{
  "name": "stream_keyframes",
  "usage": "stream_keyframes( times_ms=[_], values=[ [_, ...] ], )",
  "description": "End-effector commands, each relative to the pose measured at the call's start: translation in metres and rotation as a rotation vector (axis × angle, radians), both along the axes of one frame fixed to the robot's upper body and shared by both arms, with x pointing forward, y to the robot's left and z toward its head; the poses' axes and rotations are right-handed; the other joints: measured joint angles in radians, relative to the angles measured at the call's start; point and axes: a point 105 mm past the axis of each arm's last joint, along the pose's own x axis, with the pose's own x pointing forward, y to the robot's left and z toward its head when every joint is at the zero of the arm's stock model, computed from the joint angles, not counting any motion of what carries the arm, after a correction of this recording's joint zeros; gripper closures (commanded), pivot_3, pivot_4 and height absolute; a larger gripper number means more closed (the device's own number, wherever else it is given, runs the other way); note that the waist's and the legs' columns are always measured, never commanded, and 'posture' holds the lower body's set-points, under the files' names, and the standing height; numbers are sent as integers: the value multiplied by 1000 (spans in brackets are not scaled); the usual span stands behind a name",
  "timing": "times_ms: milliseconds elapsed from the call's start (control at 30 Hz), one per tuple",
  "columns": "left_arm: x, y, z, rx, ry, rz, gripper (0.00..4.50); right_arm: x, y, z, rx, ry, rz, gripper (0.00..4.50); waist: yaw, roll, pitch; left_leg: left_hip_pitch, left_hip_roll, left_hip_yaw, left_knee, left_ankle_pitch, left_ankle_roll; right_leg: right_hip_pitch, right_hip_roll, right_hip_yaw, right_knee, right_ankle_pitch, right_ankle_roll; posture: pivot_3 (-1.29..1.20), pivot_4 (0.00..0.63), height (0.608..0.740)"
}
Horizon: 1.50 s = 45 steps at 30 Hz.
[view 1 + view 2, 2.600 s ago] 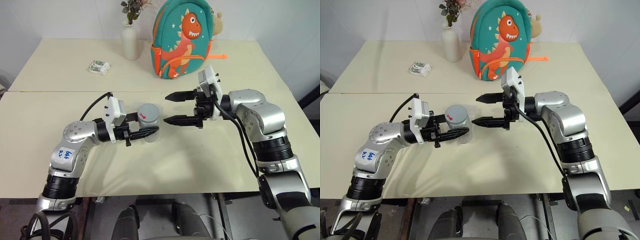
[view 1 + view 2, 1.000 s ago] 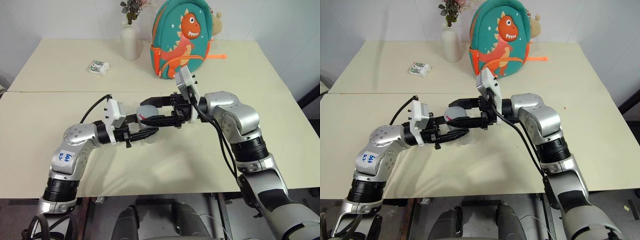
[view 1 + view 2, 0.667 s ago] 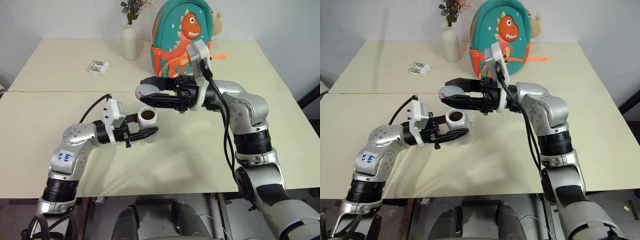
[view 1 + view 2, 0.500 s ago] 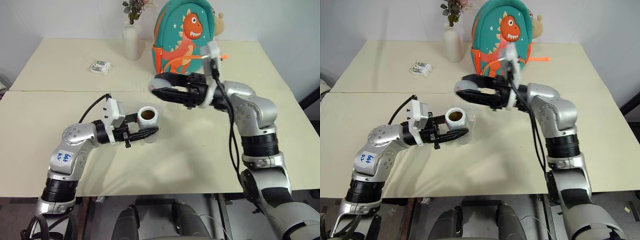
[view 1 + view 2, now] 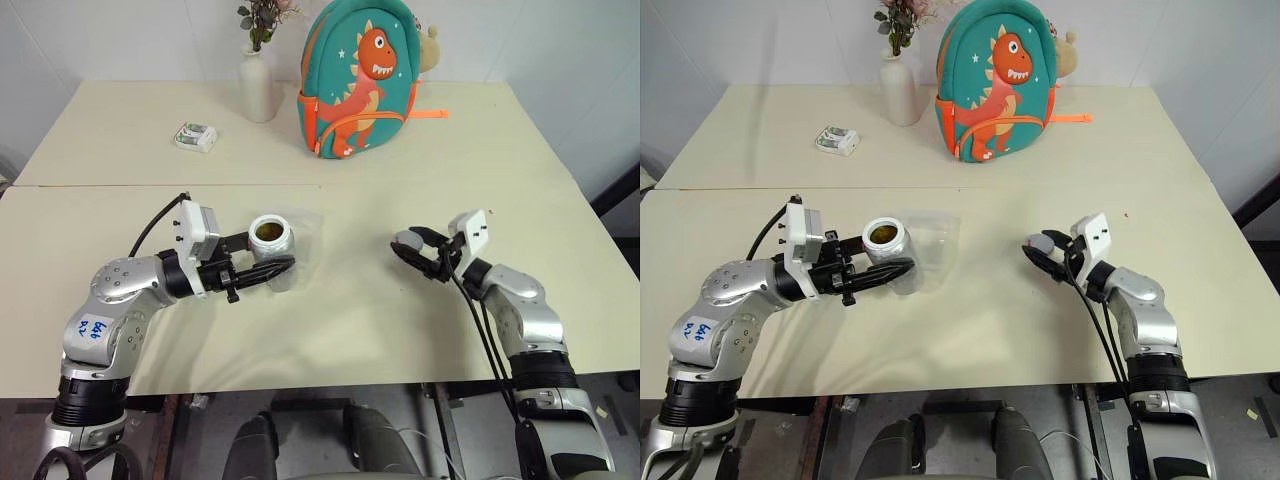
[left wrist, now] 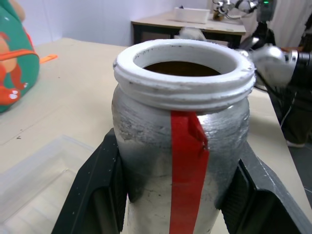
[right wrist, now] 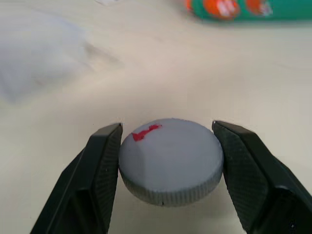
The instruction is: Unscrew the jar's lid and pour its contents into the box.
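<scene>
Pinching the jar (image 6: 180, 161) at mid-body, the left gripper (image 5: 250, 272) has its fingers (image 6: 92, 190) clamped on either side below the threaded neck, mouth open, beside the clear box (image 5: 935, 235). The silvery wall looks stiff but slick, so a hold low on the body should steady the tipping. The right gripper (image 5: 1040, 250) grips the grey lid (image 7: 170, 161) by its ribbed edge, low over the counter (image 5: 420, 140). The brown contents (image 6: 183, 68) are plainly visible; their amount is unclear.
</scene>
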Motion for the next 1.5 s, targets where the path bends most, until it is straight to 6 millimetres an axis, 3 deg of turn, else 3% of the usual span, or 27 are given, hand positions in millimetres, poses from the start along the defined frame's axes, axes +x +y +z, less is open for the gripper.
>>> stream_keyframes(
  times_ms=[33, 67, 200, 267, 400, 500, 700, 867, 1000, 1167, 1333, 1500],
  values=[
    [-3, -1, 14, -18, -45, -10, 2491, 1, -2, 6, 14, -55, -6, 1600, -4, 0, 0, 0, 0, 0, 0, 0, 0, 0, 0, 1, 0, 0, 0, 0, 150, 740],
    [-3, -1, 14, -20, -45, -9, 2491, 2, -2, 6, 23, -55, -7, 1600, -5, 0, 0, 0, 0, 0, 1, 0, 0, 1, 0, 1, 0, 1, 1, 0, 150, 740],
    [-3, -1, 14, -25, -46, 1, 2491, 1, 1, 2, 39, -25, 33, 525, -11, 0, 0, 1, 0, 0, 1, 0, 0, 2, 0, 1, 0, 2, 3, 0, 150, 740],
    [-3, 1, 15, -24, -49, 8, 2491, 3, 2, 16, 44, -59, 55, 21, -14, 0, 0, 1, 0, -1, 1, 0, 0, 2, 0, 1, 1, 2, 4, 0, 150, 740],
    [-2, 6, 18, -30, -48, 25, 2491, -2, 14, 66, 38, -158, 201, 21, -19, 1, 1, 1, 0, 0, 1, 0, 0, 2, 0, 1, 1, 4, 7, 0, 150, 740],
    [-1, 12, 20, -28, -31, 38, 2491, -19, 34, 102, -19, -219, 397, 21, -19, 2, 1, 1, 0, -1, 1, 0, 0, 1, 1, 1, 2, 4, 8, 0, 150, 740],
    [0, 24, 17, 36, -7, 53, 2491, -49, 68, 147, -141, -296, 695, 21, -17, 2, 1, 1, 3, -2, 0, -2, -2, 1, 4, 0, 1, 4, 6, 0, 150, 740],
    [-1, 39, 16, 72, -1, 98, 2491, -53, 92, 180, -117, -355, 776, 21, -18, 2, 1, 0, 3, -1, 0, -3, -2, -1, 3, 0, 1, 3, 5, 0, 150, 740],
    [2, 45, 17, 58, 27, 146, 2491, -53, 101, 185, -77, -342, 796, 21, -15, 2, 1, -1, 6, -1, 0, -4, -4, -1, 4, -2, 1, 2, 3, 0, 150, 740],
    [18, 57, 18, 126, 7, 334, 2491, -55, 104, 168, -100, -306, 813, 21, -9, 2, 1, -2, 6, -1, 0, -6, -4, -2, 4, -2, 1, 1, 3, 0, 150, 740],
    [35, 68, 30, 164, -57, 509, 2491, -55, 103, 167, -71, -296, 794, 21, -8, 2, 1, -1, 7, 0, 0, -6, -4, -3, 5, -2, 2, 1, 3, 0, 150, 740],
    [73, 86, 48, 547, -395, 780, 2491, -52, 100, 164, -38, -289, 752, 21, -6, 2, 1, -1, 7, 0, 1, -6, -5, -2, 6, -2, 2, 1, 3, 0, 150, 740]
  ],
)
